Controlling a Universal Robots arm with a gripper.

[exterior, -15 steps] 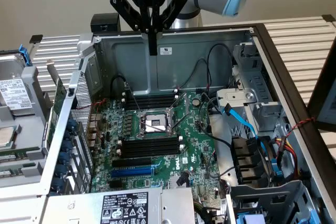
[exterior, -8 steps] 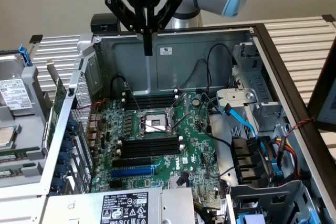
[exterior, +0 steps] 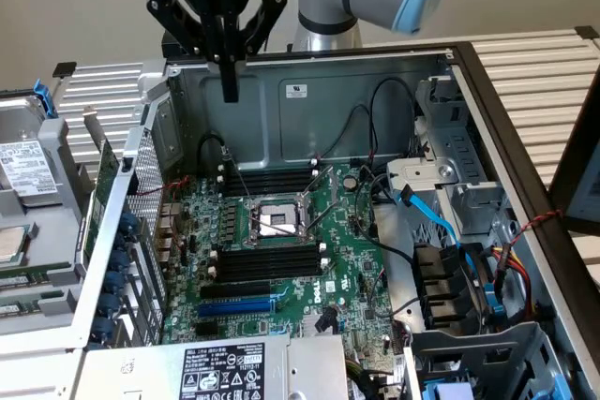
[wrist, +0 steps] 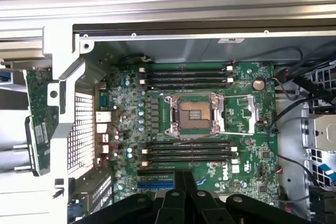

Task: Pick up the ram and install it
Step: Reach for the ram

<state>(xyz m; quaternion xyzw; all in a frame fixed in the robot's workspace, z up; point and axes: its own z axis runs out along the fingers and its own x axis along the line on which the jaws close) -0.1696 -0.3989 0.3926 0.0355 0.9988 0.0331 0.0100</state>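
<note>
The ram is a thin green stick sitting in the grey parts holder outside the open computer case, at the exterior view's lower left edge; in the wrist view the ram is out of sight. My gripper hangs high over the case's back wall, above the motherboard and well apart from the ram. Its black fingers are pressed together with nothing between them. In the wrist view the gripper points down over the blue expansion slot. Black memory slots lie on both sides of the CPU socket.
Black and blue cables run across the case on the exterior view's right, beside a metal drive cage. A power supply with a black label sits at the front. Drive trays lie outside the case on the exterior view's left.
</note>
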